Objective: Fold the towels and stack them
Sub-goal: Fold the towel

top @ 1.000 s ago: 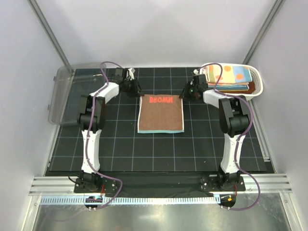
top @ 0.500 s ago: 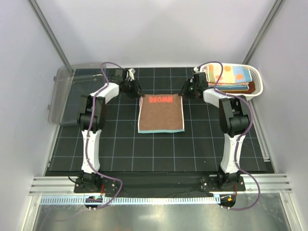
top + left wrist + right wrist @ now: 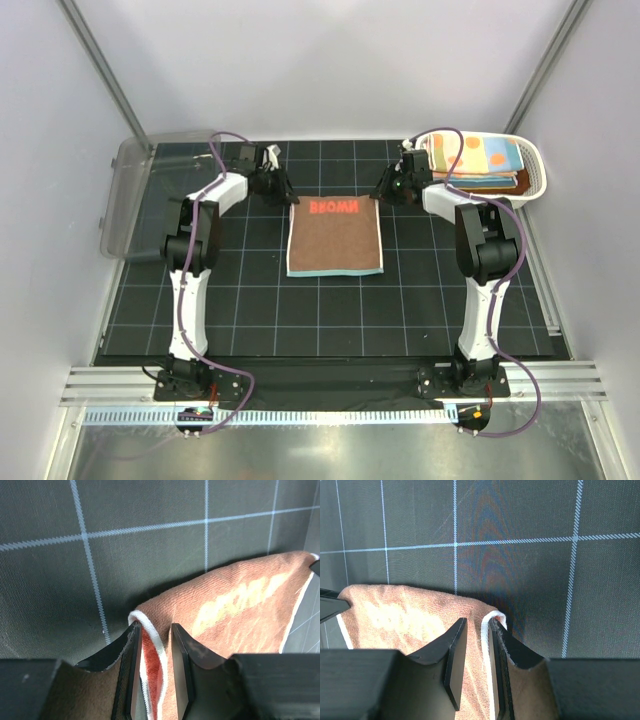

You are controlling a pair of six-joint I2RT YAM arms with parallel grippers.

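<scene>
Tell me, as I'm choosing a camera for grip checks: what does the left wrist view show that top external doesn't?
Only left wrist: the brown towel's white-hemmed corner raised between the left tool's fingers. Only top external: the whole towel spread out, the right tool at its other far corner, the white basket of folded towels, the clear bin. Both: the towel's lettering and the gridded mat.

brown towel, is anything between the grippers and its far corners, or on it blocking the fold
Nothing visible does. The left gripper and right gripper each have their fingers part open around a far corner of the brown towel, and nothing lies on it.
</scene>
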